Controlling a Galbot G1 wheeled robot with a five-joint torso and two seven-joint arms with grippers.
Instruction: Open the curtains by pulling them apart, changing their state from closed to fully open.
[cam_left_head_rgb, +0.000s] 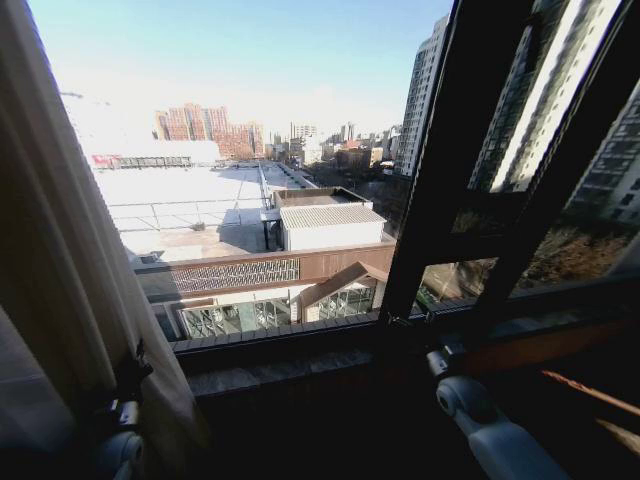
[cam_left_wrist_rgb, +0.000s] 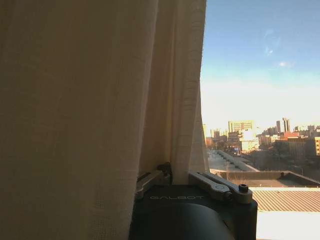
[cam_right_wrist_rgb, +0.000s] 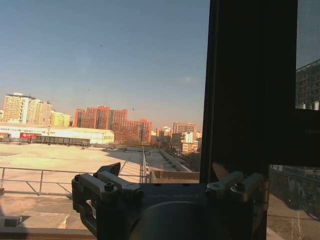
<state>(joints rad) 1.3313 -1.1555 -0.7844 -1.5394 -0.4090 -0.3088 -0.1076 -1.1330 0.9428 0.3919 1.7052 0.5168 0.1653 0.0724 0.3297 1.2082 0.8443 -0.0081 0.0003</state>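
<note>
Where the head view looks out through the window, the curtains (cam_left_head_rgb: 70, 270) are seen gathered against the left edge of the picture, their pale pleats running from the top down into shadow, with the bottom cut off by the frame. The left gripper (cam_left_head_rgb: 128, 385) is found low on the left, pressed into the fabric; its dark fingers are partly buried in the folds, and the cloth appears pinched there. The glass is bare across the middle, a pale, flat roof and distant buildings being visible through it, and a dark window frame (cam_left_head_rgb: 440, 180) crosses the right side at a slant. The right gripper (cam_left_head_rgb: 432, 352) is raised near the sill (cam_left_head_rgb: 280, 372) just beside that frame, but it is lost in shadow, so whether its fingers are apart or together cannot be told here. In the left wrist view, the curtains (cam_left_wrist_rgb: 90, 110) are seen close up, and a fold is caught between the fingers of the left gripper (cam_left_wrist_rgb: 169, 175), which are closed upon it; one fingertip is hidden behind the cloth. In the right wrist view, the right gripper (cam_right_wrist_rgb: 165, 172) is held with its fingers spread apart and nothing between them, the window frame (cam_right_wrist_rgb: 250, 85) standing just beyond as a dark upright.
</note>
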